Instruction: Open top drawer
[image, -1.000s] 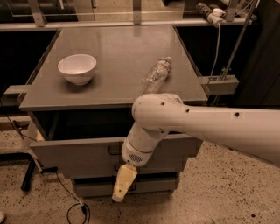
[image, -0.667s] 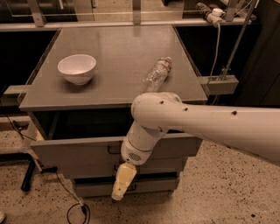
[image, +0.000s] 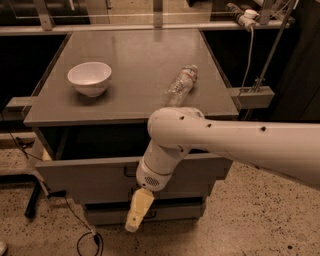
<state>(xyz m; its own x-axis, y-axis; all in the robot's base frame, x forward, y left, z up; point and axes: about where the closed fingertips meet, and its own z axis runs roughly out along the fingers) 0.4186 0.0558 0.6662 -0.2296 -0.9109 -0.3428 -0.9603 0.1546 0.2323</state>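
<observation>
The top drawer (image: 85, 181) is a wide grey drawer under the table top. It stands pulled out toward me, with a dark gap showing behind its front. Its small black handle (image: 129, 172) is partly hidden by my arm. My gripper (image: 137, 214) hangs pointing down in front of the drawers, just below the top drawer's front edge and below its handle. It holds nothing that I can see. My white arm (image: 225, 142) reaches in from the right across the drawer front.
A white bowl (image: 90, 78) sits on the grey table top (image: 135, 55) at the left. A clear plastic bottle (image: 181, 85) lies on its side at the right. A lower grey drawer (image: 180, 209) sits beneath. Cables (image: 82, 235) lie on the speckled floor at the left.
My gripper has drifted very slightly left and down. The drawer, bowl and bottle have not moved.
</observation>
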